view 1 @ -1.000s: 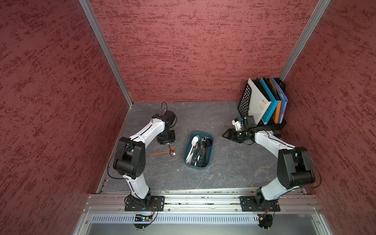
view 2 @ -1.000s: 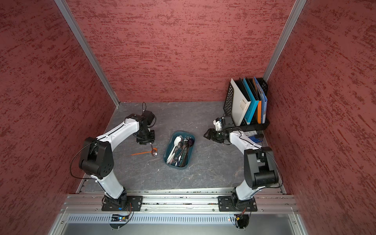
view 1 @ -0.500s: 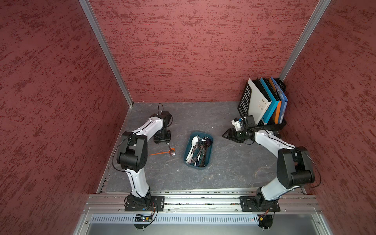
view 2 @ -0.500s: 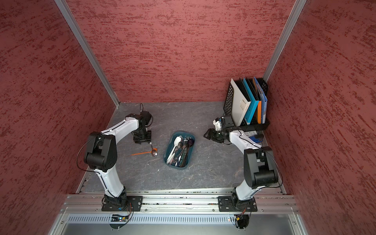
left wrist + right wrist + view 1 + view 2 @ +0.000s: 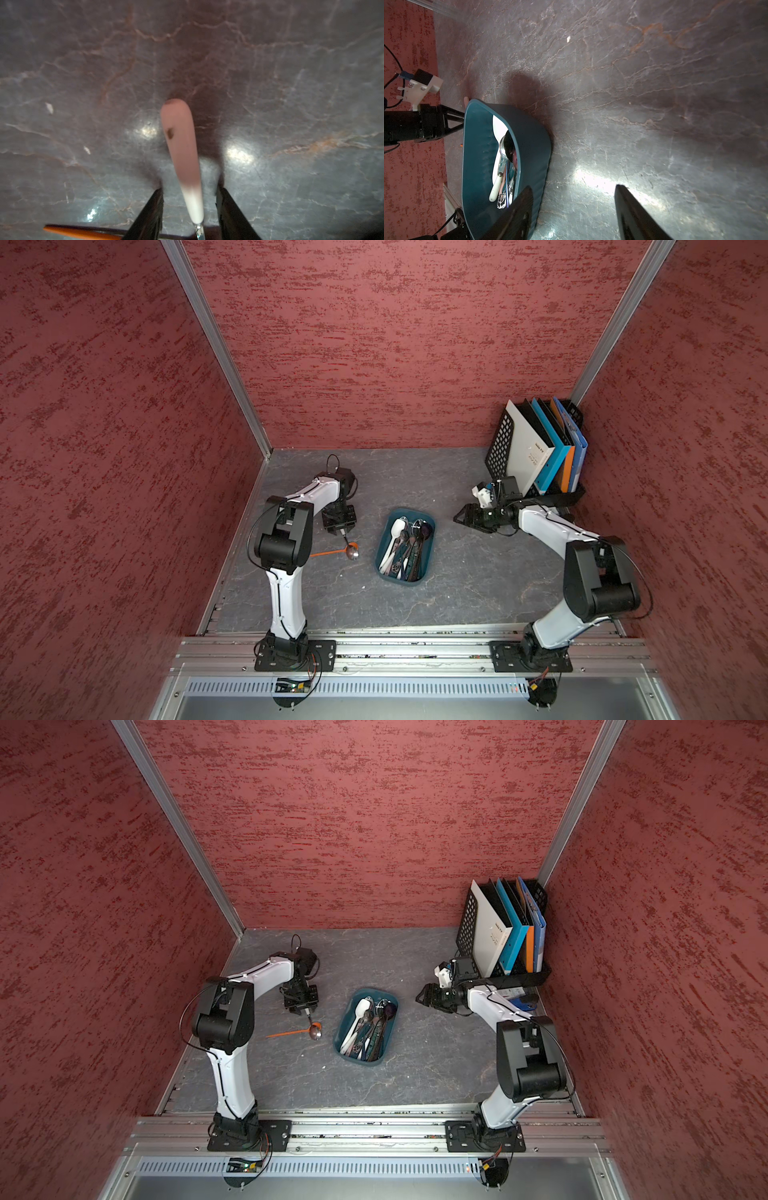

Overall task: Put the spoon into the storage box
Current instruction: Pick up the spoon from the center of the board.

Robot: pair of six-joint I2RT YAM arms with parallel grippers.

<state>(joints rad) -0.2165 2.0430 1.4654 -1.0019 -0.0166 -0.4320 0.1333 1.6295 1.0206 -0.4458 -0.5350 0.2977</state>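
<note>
Left elbow [image 5: 284,537] sits farther back than one second ago; we see left gripper [image 5: 189,189] narrowly parted astride spoon [image 5: 179,141] handle; right gripper [image 5: 573,187] wide, empty, beside storage box [image 5: 533,149].

Both top views were sharp and evenly lit, with only soft shadows on the table [image 5: 478,585]. In the wrist views, bright white glare spots shone on it, beside big dark shadows. The close pink handle [image 5: 180,145] looked blurry.
</note>
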